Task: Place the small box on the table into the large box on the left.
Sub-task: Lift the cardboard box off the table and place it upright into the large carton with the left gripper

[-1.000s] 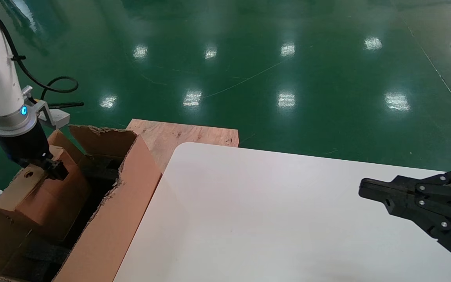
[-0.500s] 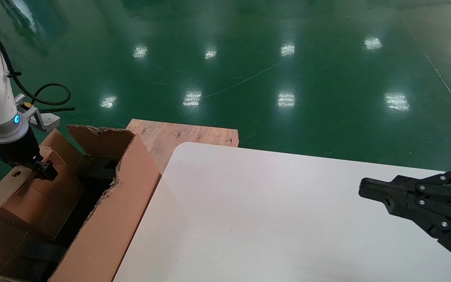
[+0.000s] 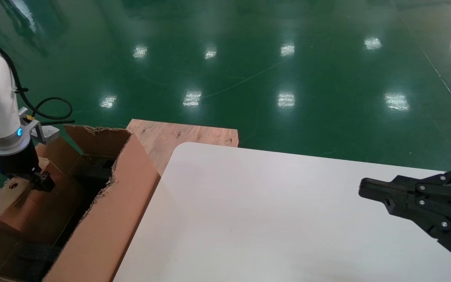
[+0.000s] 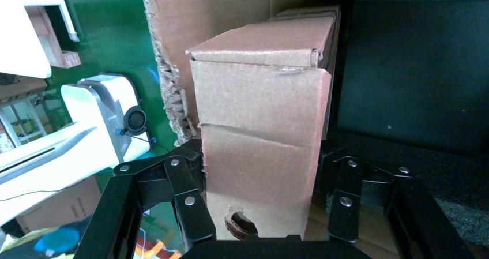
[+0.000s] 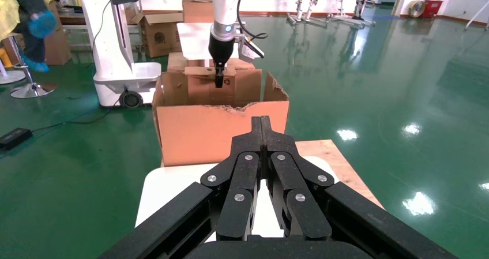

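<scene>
From the head camera, the left gripper [image 3: 39, 181] hangs at the far left of the scene, over the open top of the large box [image 3: 104, 219], and its fingers are clamped on the small box [image 3: 18, 196]. The small box is plain brown cardboard with a round punched hole near its top edge; it sits tilted inside the large box, its lower part sunk below the ragged, torn rim and its upper part above it. The large box stands just left of the table [image 3: 268, 219], whose smooth white top has a rounded far-left corner, and a bare wooden board [image 3: 178, 137] lies beyond that corner. Dark foam [image 3: 92, 170] shows inside the large box, past the small one. The right gripper [image 3: 366, 188] rests low over the right side of the table with its fingers pressed together, holding nothing. In the left wrist camera, black fingers [image 4: 187, 198] press on both side faces of the small box [image 4: 259, 149], which shows creased panels, a folded end flap and the hole close to the gripper; the torn wall of the large box [image 4: 173, 68] runs beside it. In the right wrist camera, the closed right gripper [image 5: 261, 123] points across the table [image 5: 173, 184] at the large box [image 5: 219, 132], where the left gripper [image 5: 219, 80] holds the small box [image 5: 204, 83].
</scene>
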